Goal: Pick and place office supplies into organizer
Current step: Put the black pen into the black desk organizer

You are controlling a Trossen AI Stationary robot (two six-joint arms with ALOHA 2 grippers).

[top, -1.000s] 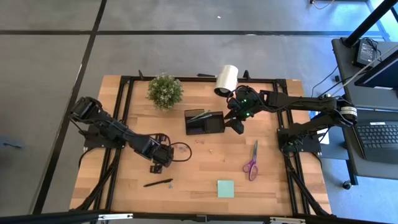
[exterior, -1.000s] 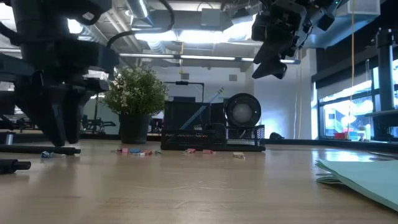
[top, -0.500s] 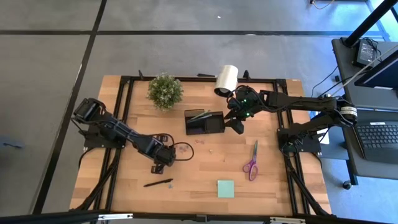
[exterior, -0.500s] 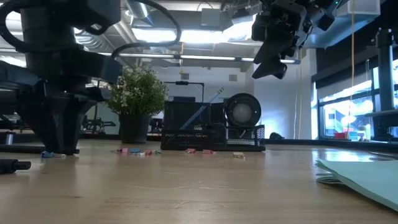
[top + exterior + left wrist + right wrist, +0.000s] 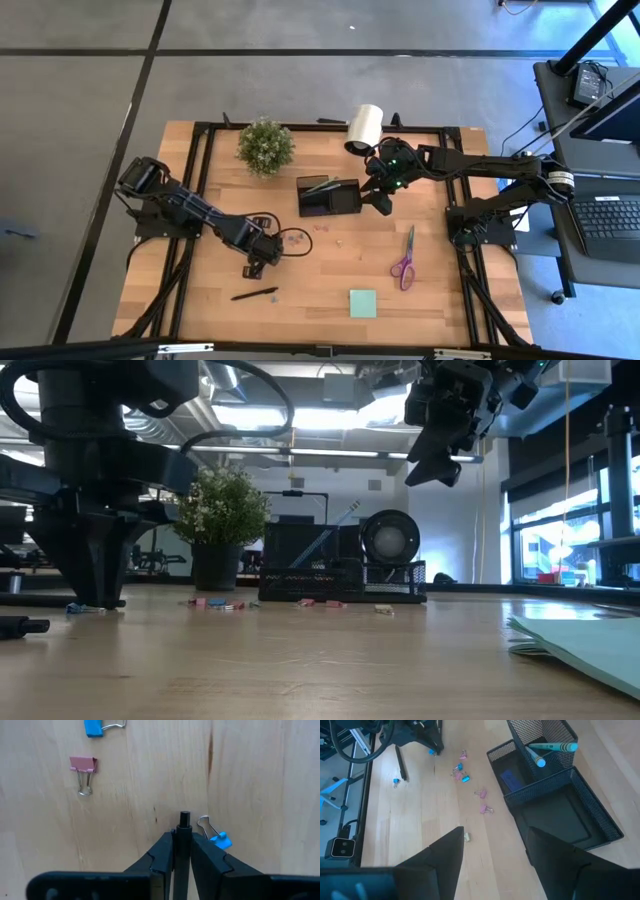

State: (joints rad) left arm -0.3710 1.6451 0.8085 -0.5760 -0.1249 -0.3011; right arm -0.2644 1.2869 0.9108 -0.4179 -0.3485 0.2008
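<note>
My left gripper stands down on the table's left half, shut on a black pen that lies on the wood. A blue binder clip lies right beside one finger. Another black pen lies nearer the front edge. The black mesh organizer stands mid-table, with green pens leaning in its taller compartment. My right gripper hangs open in the air beside the organizer's right end. Purple-handled scissors and a green sticky-note pad lie at the near right. My left gripper pinches the black pen between its two fingers, close to the pen's end, which sticks out just past the fingertips. The fingers come from above, pointing steeply down, one on each long side. The pen lies flat on the table.
Pink and blue binder clips are scattered between the left gripper and the organizer. A potted plant and a white roll stand at the far edge. A black frame rail borders the table's left side.
My left arm has come down a little, its gripper closing on the pen at the table top. The right arm has kept still.
</note>
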